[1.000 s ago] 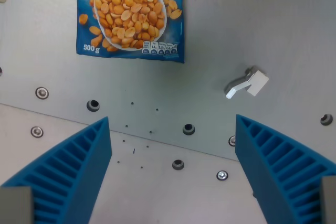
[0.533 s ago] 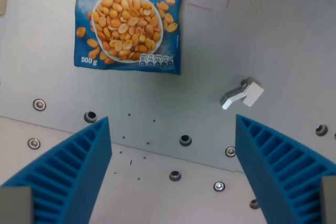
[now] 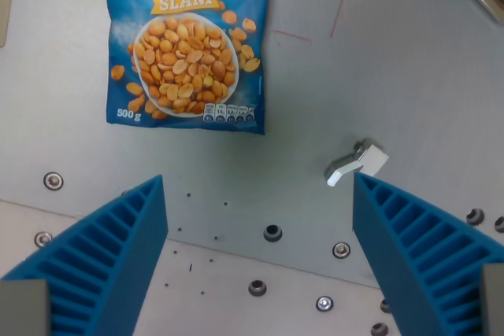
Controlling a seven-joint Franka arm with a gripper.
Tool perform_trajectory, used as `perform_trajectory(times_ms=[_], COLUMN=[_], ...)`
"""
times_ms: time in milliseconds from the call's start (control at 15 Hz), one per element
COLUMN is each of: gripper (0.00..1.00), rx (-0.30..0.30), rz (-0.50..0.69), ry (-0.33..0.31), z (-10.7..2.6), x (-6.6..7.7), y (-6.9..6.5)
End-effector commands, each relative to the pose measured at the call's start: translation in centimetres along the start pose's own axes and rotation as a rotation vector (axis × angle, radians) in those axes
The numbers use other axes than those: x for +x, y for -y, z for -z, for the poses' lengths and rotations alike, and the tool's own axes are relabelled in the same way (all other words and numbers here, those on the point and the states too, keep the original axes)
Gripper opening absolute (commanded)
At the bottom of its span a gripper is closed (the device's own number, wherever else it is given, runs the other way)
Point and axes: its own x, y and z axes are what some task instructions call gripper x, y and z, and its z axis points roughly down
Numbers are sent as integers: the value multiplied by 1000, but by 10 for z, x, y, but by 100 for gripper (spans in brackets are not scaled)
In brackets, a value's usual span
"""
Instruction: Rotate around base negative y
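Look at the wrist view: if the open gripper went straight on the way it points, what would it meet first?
Probably the bare metal table between its blue fingers. The gripper looks open; peanut bag and small grey part lie farther ahead.

fingers: two, bright blue plastic | shape: broad wedges, tapering toward the tips | surface: inner faces ribbed with parallel ridges | mounts: grey blocks at the near corners, left and right | cables, screws, markings: none visible
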Motion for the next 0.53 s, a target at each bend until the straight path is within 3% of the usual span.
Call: perform_trajectory(times_ms=[67,533], gripper=[100,100], rx=[-89,-117], rz=[-3,-3], ry=[-285,-374], z=[1,1], x=[-16,-16], y=[5,5])
